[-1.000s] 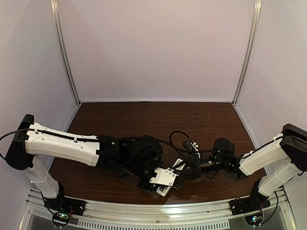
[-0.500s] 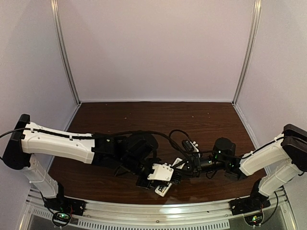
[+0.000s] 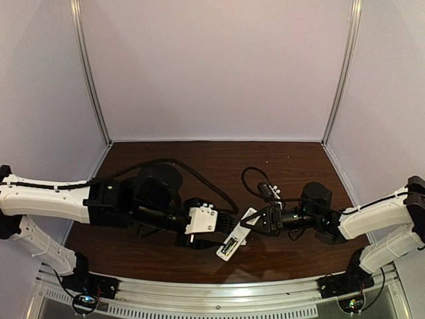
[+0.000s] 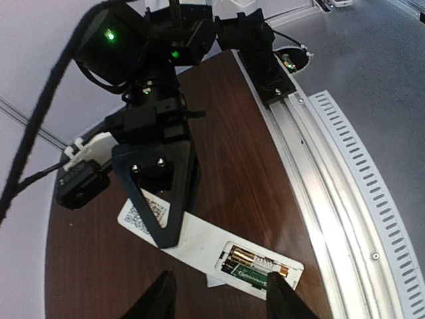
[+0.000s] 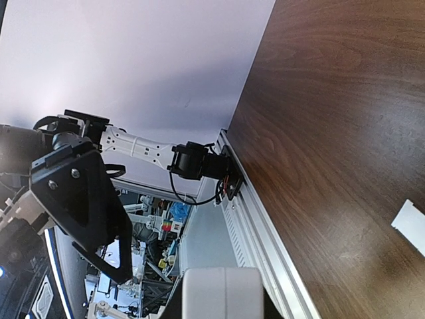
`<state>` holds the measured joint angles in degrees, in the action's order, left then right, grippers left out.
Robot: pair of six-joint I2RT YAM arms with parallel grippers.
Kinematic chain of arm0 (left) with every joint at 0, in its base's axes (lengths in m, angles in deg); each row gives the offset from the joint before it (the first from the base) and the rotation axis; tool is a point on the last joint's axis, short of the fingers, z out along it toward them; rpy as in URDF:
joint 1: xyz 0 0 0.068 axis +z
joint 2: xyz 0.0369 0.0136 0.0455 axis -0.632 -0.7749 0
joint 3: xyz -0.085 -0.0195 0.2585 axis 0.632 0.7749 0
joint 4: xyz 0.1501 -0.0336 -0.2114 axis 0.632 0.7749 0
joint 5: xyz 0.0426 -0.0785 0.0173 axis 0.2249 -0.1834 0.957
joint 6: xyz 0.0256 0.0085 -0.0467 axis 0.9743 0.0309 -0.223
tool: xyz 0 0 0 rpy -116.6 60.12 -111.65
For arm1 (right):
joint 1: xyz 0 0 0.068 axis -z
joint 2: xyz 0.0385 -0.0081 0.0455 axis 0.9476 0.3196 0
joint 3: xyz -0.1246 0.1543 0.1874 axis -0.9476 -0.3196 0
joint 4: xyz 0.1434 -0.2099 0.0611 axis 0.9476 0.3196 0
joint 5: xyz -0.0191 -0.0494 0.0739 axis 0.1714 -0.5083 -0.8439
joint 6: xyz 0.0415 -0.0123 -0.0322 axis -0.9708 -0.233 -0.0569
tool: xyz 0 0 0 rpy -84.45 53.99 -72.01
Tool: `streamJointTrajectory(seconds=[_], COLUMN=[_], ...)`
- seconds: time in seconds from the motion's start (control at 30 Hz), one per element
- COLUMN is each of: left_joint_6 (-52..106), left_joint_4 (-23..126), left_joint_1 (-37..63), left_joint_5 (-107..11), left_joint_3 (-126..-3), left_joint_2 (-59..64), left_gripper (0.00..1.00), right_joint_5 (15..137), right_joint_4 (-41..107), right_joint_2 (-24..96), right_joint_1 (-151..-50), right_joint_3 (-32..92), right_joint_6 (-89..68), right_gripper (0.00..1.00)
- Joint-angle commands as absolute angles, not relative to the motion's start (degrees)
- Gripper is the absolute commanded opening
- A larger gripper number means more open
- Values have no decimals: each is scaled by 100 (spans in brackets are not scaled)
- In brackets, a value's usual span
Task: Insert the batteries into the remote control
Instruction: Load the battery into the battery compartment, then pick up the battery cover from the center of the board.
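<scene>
- Left arm (image 3: 46,196): reaches from the left side of the table (image 3: 199,166) toward the middle of its near edge, held well above the dark wood.
- Left gripper (image 4: 219,302): sits just left of the remote's battery end. Its two fingers (image 4: 156,299) are spread, with open space and nothing caught between them.
- Remote control (image 4: 199,242): a slim white bar held above the table by the right gripper, back side up, close to the middle of the near edge. It is held askew, with the battery end toward the near edge and the other end angled away toward the right. A square printed code shows on the back near that far end.
- Batteries (image 4: 255,264): both lie side by side along the open recess at the near end of the remote, one with a coppery band and one dark with pale lettering. No cover lies over them.
- Right gripper (image 4: 165,232): its jaws are closed on the remote. The black triangular finger (image 4: 159,179) comes down onto the remote's back beside the printed code, well apart from the recess.
- Right arm (image 3: 365,216): comes in from the right side of the table, low and nearly level.
- Rail (image 4: 332,179): a ribbed metal strip running along the table's near edge, just beyond the remote's battery end.
</scene>
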<state>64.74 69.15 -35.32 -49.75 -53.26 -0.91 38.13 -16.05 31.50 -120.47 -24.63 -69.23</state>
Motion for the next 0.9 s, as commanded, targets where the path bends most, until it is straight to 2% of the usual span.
streamJointTrajectory(seconds=[0.0, 0.03, 0.1, 0.37, 0.53, 0.63, 0.87], left_joint_6=[5881, 5675, 5223, 4443, 4701, 4796, 4953], left_joint_4=[5927, 5838, 5879, 6299, 6829, 6932, 7231], left_joint_1=[-3525, -3500, -3308, -2658, -2603, -2610, -2610], left_joint_5=[-4128, -3862, -3884, -4465, -4733, -4772, -4867], left_joint_3=[-4854, -4751, -4693, -4932, -5536, -5810, -6613], left_joint_2=[463, 518, 490, -648, -1692, -2147, -3148], left_gripper=[71, 85, 97, 97, 85, 76, 62], right_joint_5=[3867, 3865, 3865, 3987, 3875, 3808, 3646], right_joint_4=[-1289, -1174, -853, 1105, 1689, 1753, 1718], right_joint_2=[2824, 2726, 2524, 1354, 886, 774, 713], right_joint_1=[-11628, -11523, -11314, -10219, -9597, -9392, -9062], right_joint_3=[-2475, -2493, -2491, -2478, -2591, -2718, -2912], right_joint_6=[-6683, -6643, -6471, -5651, -5480, -5452, -5434], right_gripper=[0, 0, 0, 0, 0, 0, 0])
